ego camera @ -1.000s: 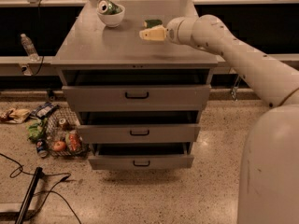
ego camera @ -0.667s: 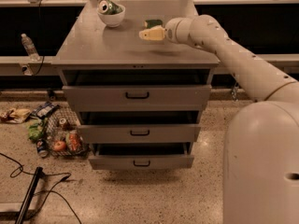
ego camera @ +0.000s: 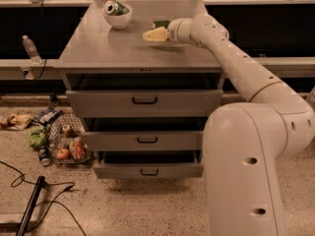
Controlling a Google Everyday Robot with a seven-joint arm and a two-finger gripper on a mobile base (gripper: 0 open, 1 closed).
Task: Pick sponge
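Observation:
The sponge (ego camera: 161,23) shows as a small dark green block on the grey cabinet top (ego camera: 113,48), towards the back and right of the middle. My gripper (ego camera: 151,35) reaches in from the right, low over the top. Its pale tip is just in front of the sponge and slightly to its left, and it hides the sponge's lower part. I cannot tell whether it touches the sponge. A white bowl (ego camera: 117,19) with a green can (ego camera: 113,7) lying in it stands to the left of the sponge.
The cabinet has three partly open drawers (ego camera: 145,101) below the top. A plastic bottle (ego camera: 30,48) stands on the ledge at left. Litter and a wire basket (ego camera: 64,144) lie on the floor at left, with cables (ego camera: 29,200) in front.
The view of the cabinet has not changed. The gripper has shifted slightly left over the top, still next to the sponge.

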